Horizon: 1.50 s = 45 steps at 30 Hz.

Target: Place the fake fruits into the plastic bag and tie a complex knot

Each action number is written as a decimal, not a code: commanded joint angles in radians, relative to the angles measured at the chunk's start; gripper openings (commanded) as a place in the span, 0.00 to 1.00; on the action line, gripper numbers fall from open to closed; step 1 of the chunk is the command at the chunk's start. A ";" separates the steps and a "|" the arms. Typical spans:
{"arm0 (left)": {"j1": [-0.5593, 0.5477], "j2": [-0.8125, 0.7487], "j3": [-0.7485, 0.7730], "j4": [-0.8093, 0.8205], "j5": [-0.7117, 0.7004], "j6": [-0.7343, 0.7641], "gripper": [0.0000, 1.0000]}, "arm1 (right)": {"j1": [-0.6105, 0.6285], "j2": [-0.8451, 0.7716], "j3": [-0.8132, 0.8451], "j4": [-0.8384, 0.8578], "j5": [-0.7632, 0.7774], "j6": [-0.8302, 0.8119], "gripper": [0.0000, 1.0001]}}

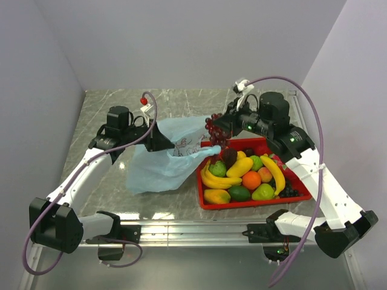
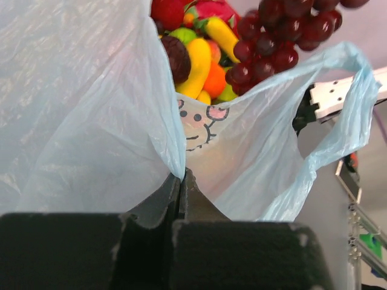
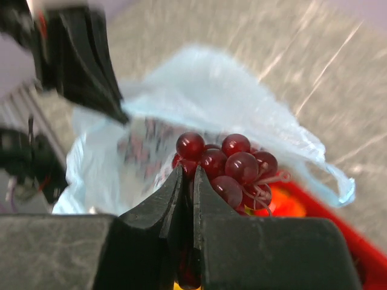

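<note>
One big light-blue plastic bag [image 1: 160, 166] lies left of the red tray [image 1: 260, 203], its mouth opening right, toward the tray. Your left gripper [image 2: 181, 178] is closed on the bag's rim and holds it up. Your right gripper [image 3: 187, 172], jaws narrow, grips the glossy dark-red grapes [image 3: 227, 160] hanging just above the mouth's right edge.

White arm links [image 1: 77, 179], black joints [image 1: 57, 225], black wedge-shaped pincers [image 2: 181, 193], looping purple cables [image 1: 318, 130].
</note>
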 commanded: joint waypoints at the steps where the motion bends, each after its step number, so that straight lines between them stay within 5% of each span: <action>1: 0.003 -0.018 0.020 0.119 0.048 -0.082 0.00 | 0.003 -0.018 0.070 0.172 0.055 0.041 0.00; 13: 0.018 -0.032 0.036 0.133 0.014 -0.034 0.00 | 0.023 -0.010 -0.089 0.051 0.167 -0.344 0.00; 21: 0.018 -0.040 -0.023 0.182 0.023 -0.074 0.00 | 0.017 0.013 -0.019 0.277 0.342 -0.290 0.00; 33: 0.018 0.022 -0.007 0.387 0.029 -0.304 0.00 | 0.026 0.010 0.094 0.344 0.096 -0.005 0.00; 45: 0.021 0.061 -0.076 0.720 0.014 -0.669 0.00 | 0.187 0.068 -0.133 0.625 0.118 0.115 0.00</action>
